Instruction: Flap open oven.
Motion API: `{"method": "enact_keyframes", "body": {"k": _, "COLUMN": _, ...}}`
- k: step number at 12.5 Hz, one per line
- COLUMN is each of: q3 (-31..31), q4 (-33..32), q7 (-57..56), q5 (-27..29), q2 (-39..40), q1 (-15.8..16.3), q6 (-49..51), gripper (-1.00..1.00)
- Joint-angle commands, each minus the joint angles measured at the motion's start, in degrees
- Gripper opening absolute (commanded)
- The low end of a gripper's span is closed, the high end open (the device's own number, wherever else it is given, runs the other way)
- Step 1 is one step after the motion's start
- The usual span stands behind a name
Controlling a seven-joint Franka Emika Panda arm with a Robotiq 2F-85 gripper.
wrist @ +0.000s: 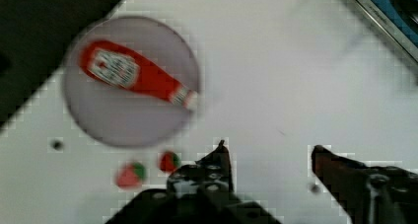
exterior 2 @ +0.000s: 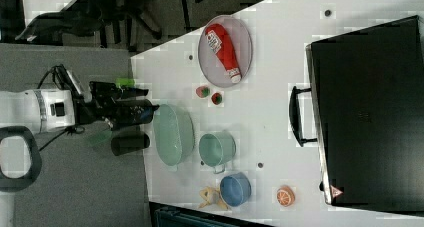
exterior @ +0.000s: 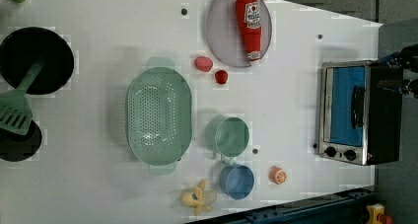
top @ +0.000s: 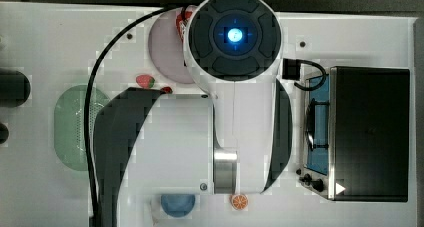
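Altogether one oven [exterior: 357,113], two strawberries [exterior: 203,63].

Black boxy oven [exterior: 359,113], silver front frame, blue glass door shut, dark bar handle, at the left view's right table edge.

bare white table [exterior: 291,100] before oven [exterior: 357,113] door, orange slice [exterior: 278,175] aside
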State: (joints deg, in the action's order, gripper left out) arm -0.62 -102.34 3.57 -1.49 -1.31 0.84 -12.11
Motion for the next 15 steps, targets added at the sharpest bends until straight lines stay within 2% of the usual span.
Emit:
{"method": "enact_keyframes", "body": {"k": 1, "q3": -2.9, "q4": -7.7, "q7": -4.7, "q5": 0.0, "q2": -16.6, "q1": -1.5, "q6": 9.8, "gripper": 0.59}}
{"method": "enact_keyframes", "body": {"k": 3, "q3": -2.9, "q4": -7.7, "q7": -4.7, "q5": 0.0, "q2": -16.6, "q1": -1.5, "q6": 9.8, "gripper": 0.99}}
{"method": "enact_keyframes", "body": {"k": 5, "q3": -2.9, "q4": -7.7, "q7": -4.7, "q5": 0.0, "q2": -16.6, "q1": -1.5, "q6": 9.8, "gripper": 1.00}}
{"method": "enact_keyframes", "body": {"k": 6, "q3": -2.9, "q4": -7.7, "q7": -4.7, "q5": 0.0, "q2": -16.6, "q1": -1.5, "q6": 9.8, "gripper": 0.90}}
{"method": "enact_keyframes", "body": {"k": 12, "q3": -4.1, "q4": -7.8, "q7": -4.7, "q5": 0.0, "q2": -16.6, "q1": -1.7, "q6": 9.8, "gripper": -0.55}}
{"method": "enact_keyframes", "body": {"k": 13, "q3": -5.0, "q4": -7.9, "q7": -5.2, "q5": 0.0, "q2": -16.6, "q1": -1.7, "q6": 9.8, "gripper": -0.65}}
{"method": "enact_keyframes", "body": {"k": 15, "q3": -7.3, "q4": -8.3, "q7": -10.0, "q5": -0.1, "q2": -16.6, "q1": -1.8, "q6": 9.5, "gripper": -0.65}}
